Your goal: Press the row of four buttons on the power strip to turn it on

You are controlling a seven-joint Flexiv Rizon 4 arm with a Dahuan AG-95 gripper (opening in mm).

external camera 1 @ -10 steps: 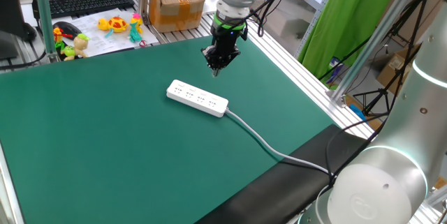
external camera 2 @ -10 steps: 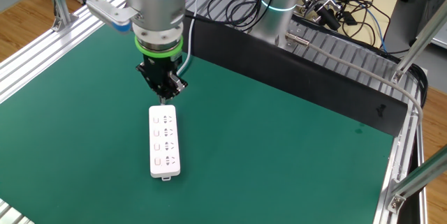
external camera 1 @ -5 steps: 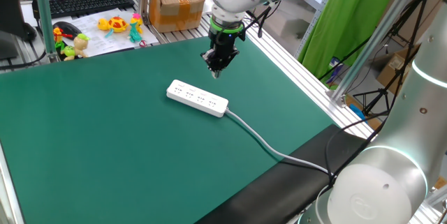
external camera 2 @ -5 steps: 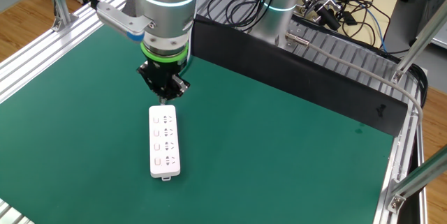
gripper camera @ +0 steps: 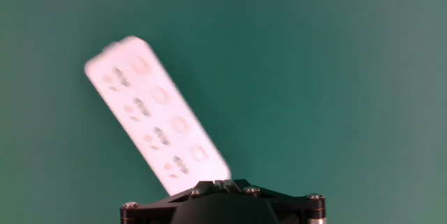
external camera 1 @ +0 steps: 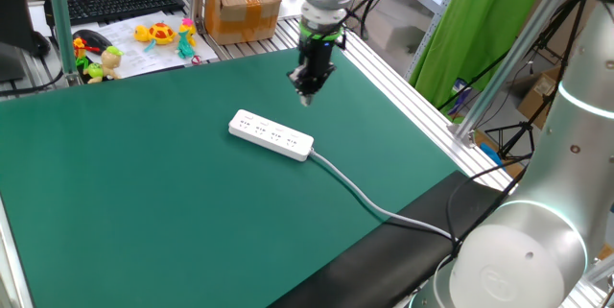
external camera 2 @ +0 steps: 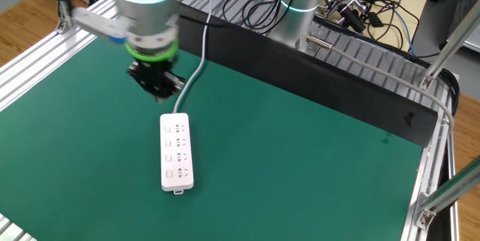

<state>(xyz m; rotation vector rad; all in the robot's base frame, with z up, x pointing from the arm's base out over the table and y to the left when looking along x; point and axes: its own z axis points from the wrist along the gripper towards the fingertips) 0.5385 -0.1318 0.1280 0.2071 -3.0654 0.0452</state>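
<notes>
Four buttons run in a line along the top face of the power strip, which lies flat on the green mat near its middle, its cable trailing off toward the near right edge in the one fixed view. None looks pressed yet, as far as I can judge. The gripper hangs above the mat just beyond the strip's cable end, apart from it, with its fingers brought together into a single blunt tip.

To do this step well, that closed tip should be brought directly over the nearest button rather than over the dark socket holes beside it, then lowered straight down. The strip is light and unfixed, so a slanted push would probably slide or tilt it. In the hand view the strip lies diagonally and blurred, so I would line up from the fixed views.
</notes>
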